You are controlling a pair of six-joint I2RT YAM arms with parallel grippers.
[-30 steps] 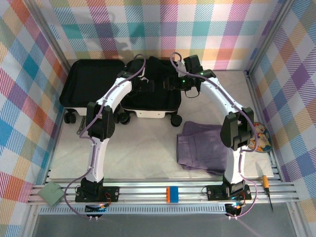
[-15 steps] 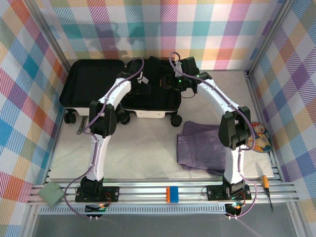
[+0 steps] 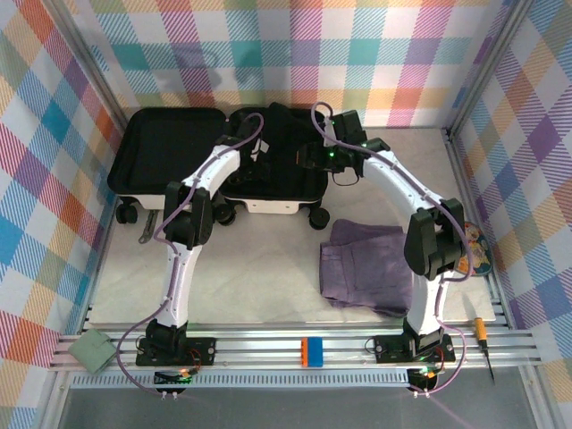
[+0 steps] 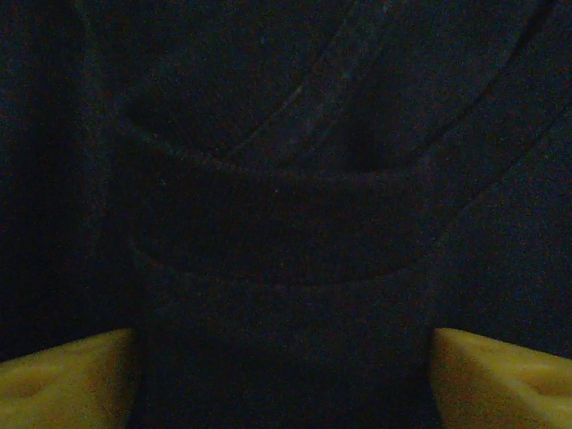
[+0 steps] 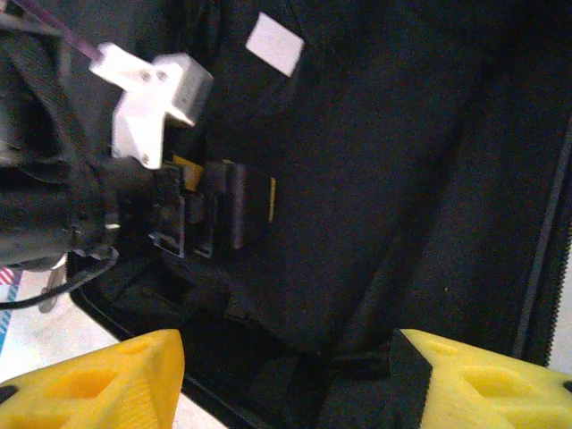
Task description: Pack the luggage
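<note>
The luggage (image 3: 165, 152) lies open at the back left, its black-lined lid flat on the left and its white-shelled base (image 3: 273, 204) on the right. A black garment (image 3: 284, 121) fills the base and spills over its far edge. My left gripper (image 3: 262, 159) is pressed down into this garment (image 4: 286, 179); its yellow fingertips (image 4: 63, 380) stand apart, so the gripper (image 4: 286, 375) is open with a thick fold between them. My right gripper (image 3: 315, 159) hovers open over the same garment (image 5: 375, 179). In the right wrist view that gripper (image 5: 286, 357) faces the left gripper (image 5: 201, 210).
A folded purple garment (image 3: 362, 266) lies on the table at front right. A colourful plate (image 3: 475, 250) and an orange-handled tool (image 3: 483, 332) sit by the right wall. A grey-green box (image 3: 94, 350) and an orange-blue block (image 3: 311, 350) rest on the front rail.
My left gripper has pushed deeper into the black garment and its fingers have narrowed. My right arm has shifted slightly right above the luggage.
</note>
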